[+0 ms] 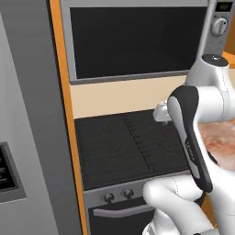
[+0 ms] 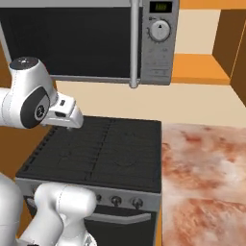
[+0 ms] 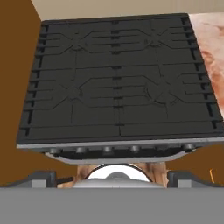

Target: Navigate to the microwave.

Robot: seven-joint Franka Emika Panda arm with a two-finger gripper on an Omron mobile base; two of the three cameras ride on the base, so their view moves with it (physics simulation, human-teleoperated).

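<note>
The microwave (image 1: 137, 41) hangs above the stove, a silver-grey box with a large black glass door. Its right panel carries a round knob (image 2: 159, 30) and a small display (image 2: 161, 7), and a vertical handle (image 2: 134, 43) runs beside the door (image 2: 67, 38). My gripper (image 2: 70, 126) hovers in front of the middle of the stove, below the microwave. It points down. In the hand view its two dark fingertips (image 3: 41, 177) stand wide apart at the bottom, so the gripper (image 3: 113, 177) is open with nothing held.
A black stove (image 1: 128, 147) with grates and a row of knobs (image 2: 115, 199) sits right in front of the base. A tall grey fridge (image 1: 27, 114) stands to its left behind an orange panel. A marbled counter (image 2: 202, 182) lies to the right.
</note>
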